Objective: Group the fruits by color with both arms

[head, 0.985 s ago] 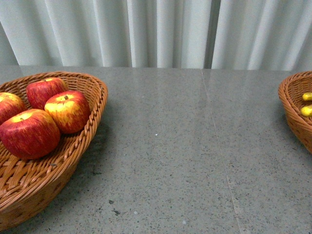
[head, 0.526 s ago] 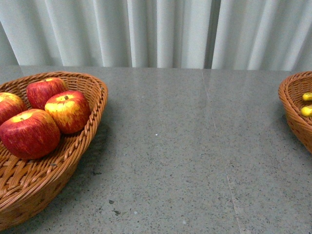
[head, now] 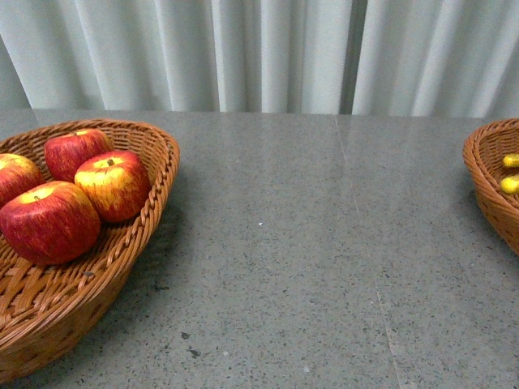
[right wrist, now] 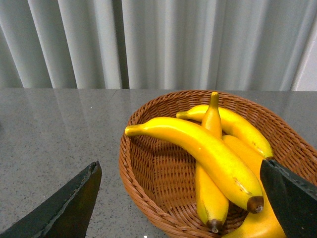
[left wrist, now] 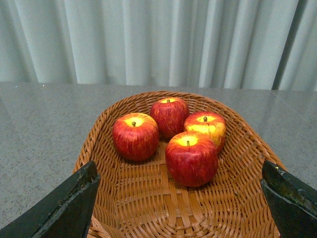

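Note:
Several red apples with yellow streaks [head: 50, 222] lie in a wicker basket [head: 122, 251] at the left of the front view; neither arm shows there. In the left wrist view the apples [left wrist: 190, 157] sit at the basket's [left wrist: 148, 208] far end, and my left gripper [left wrist: 181, 198] hangs open and empty above its near end. Several yellow bananas [right wrist: 208, 153] lie in a second wicker basket [right wrist: 143, 188] in the right wrist view; my right gripper [right wrist: 181, 198] is open and empty above its near rim. Banana tips [head: 511, 183] show at the front view's right edge.
The baskets stand on a grey speckled tabletop [head: 308, 243], the banana basket [head: 491, 182] at the far right edge. A pale pleated curtain [head: 259, 53] hangs behind the table.

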### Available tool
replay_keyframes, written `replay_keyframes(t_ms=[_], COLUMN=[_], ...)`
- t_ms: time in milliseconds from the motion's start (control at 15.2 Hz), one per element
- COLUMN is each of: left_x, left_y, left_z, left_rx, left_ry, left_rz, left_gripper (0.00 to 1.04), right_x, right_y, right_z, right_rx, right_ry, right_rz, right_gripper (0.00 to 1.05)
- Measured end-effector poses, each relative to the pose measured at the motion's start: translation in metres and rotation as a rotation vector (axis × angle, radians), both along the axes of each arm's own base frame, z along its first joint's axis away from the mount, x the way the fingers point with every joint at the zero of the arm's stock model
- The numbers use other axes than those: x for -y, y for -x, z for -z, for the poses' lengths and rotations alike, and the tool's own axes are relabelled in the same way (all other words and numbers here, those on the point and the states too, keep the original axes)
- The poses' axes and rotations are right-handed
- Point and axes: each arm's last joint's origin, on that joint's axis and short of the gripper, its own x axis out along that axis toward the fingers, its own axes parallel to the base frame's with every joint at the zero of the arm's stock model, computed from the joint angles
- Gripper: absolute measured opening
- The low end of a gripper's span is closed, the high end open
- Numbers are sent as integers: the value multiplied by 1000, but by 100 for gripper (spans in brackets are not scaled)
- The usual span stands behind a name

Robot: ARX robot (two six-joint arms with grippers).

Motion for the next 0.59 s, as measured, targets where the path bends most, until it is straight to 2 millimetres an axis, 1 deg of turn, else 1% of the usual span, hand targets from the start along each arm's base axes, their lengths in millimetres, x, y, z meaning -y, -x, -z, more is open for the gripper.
replay_keyframes(t_ms=[591], left_x=[0], left_y=[0], left_z=[0], left_rx=[0], left_ry=[0], left_rz=[0], left_gripper=[98], right_x=[0], right_y=[0], right_z=[0], right_rx=[0], right_ry=[0], right_rz=[0], right_gripper=[98])
